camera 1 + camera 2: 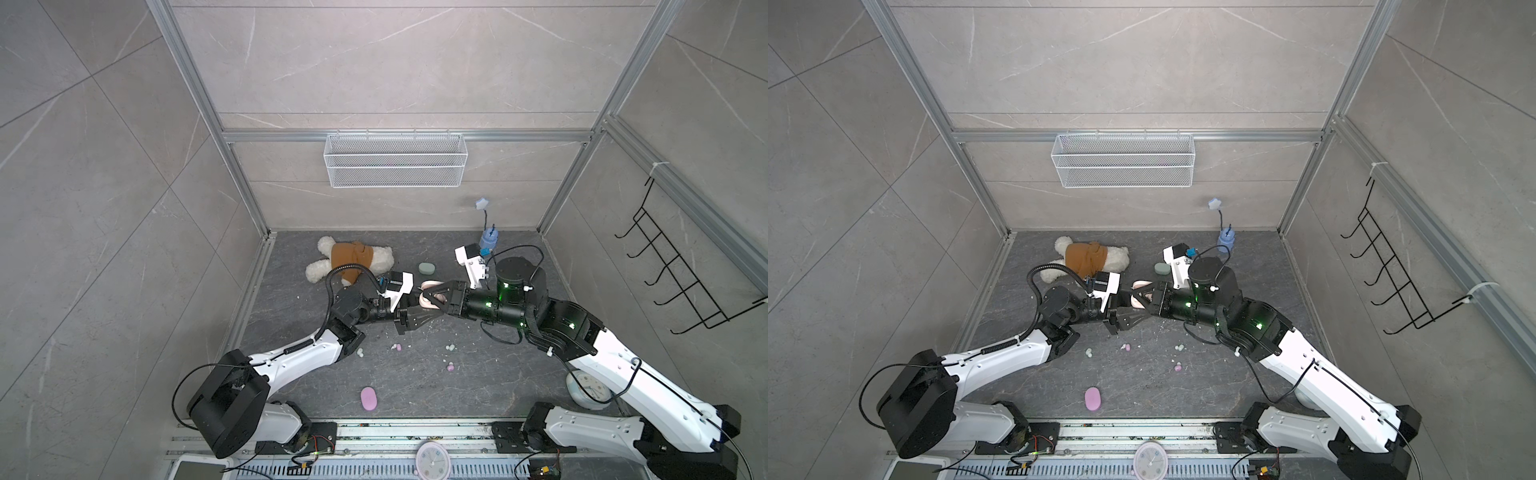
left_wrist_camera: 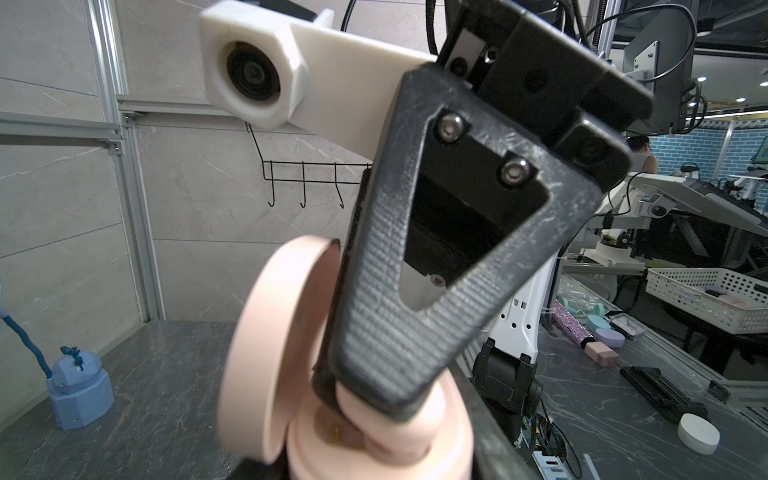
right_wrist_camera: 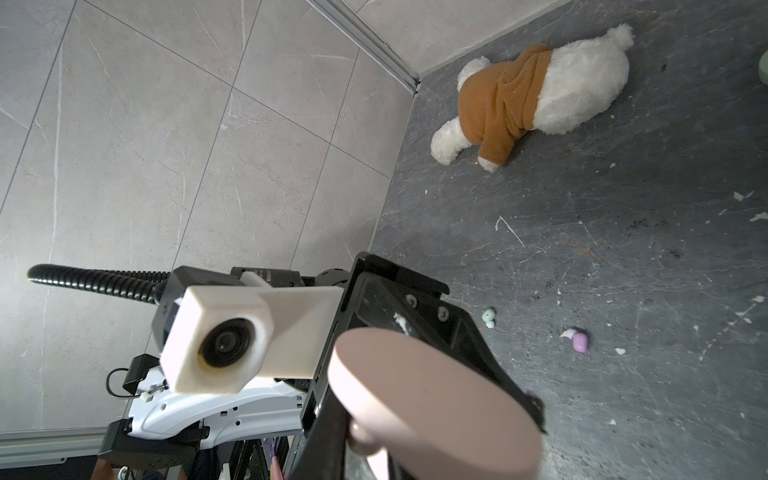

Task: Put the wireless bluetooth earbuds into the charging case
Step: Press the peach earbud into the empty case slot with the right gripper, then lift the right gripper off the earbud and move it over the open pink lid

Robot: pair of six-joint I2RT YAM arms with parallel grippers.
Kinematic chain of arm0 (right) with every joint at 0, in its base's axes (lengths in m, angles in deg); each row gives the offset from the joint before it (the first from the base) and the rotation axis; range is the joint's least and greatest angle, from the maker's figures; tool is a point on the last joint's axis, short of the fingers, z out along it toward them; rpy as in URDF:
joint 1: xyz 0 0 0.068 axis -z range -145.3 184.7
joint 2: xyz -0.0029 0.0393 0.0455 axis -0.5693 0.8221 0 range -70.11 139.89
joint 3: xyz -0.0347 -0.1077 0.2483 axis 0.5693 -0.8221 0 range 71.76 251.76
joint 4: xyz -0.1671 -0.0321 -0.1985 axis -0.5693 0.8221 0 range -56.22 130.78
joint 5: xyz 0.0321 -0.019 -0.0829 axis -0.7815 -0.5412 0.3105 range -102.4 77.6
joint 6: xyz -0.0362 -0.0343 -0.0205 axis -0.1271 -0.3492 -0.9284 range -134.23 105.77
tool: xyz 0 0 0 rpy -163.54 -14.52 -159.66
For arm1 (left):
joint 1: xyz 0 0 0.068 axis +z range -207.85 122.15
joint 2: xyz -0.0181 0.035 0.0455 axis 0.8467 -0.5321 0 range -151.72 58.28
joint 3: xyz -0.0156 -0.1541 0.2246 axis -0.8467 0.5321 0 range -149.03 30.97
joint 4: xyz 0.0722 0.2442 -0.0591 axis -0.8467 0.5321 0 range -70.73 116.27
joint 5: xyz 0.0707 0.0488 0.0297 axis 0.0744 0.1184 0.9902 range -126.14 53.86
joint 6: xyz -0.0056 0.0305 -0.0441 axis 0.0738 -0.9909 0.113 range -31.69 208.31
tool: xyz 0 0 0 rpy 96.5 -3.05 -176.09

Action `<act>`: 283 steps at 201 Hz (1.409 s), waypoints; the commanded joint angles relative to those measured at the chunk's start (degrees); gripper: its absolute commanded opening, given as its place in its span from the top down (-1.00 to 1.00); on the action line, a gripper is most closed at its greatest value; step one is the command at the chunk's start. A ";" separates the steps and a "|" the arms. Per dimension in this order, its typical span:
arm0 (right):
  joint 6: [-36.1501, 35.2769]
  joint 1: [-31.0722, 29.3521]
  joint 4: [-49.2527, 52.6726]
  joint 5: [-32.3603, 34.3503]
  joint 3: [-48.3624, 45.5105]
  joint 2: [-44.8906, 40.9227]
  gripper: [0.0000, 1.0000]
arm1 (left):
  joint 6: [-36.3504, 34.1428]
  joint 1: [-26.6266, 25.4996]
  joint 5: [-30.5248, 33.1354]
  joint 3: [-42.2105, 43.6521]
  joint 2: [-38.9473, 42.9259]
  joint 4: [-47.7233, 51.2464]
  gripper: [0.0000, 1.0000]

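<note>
I'm watching the peach charging case (image 2: 270, 353), which is held up off the counter (image 1: 478, 374) at mid-scene. It's smooth and matte, the lid is swung open and standing on edge, and the face I can see is plain. A peach earbud (image 2: 399, 428) sits at the mouth of its base. Loose on the counter toward the front lie a mint earbud (image 1: 360, 353), a lilac earbud (image 1: 397, 346), another mint earbud (image 1: 449, 347) and another lilac earbud (image 1: 450, 367), all tiny and bean-shaped. The pink clock (image 1: 432, 459) on the front rail has a dial too small for me to read. The left jaws are clamped on the case's base and carry it. The right jaws reach in from the opposite side with one tip on the peach earbud. I can't tell whether they pinch it or stand slightly parted.
</note>
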 commanded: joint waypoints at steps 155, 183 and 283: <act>-1.25 -0.32 12.97 3.19 9.17 -0.18 0.13 | -1.65 -0.26 1.01 -0.60 3.21 -1.21 0.56; -2.57 -0.44 15.34 2.21 13.59 1.42 0.14 | -1.96 -0.26 1.04 -0.46 3.38 -0.47 0.56; -11.23 2.21 33.62 7.26 33.77 14.77 0.22 | -2.58 -0.55 0.86 -0.39 3.91 0.92 0.56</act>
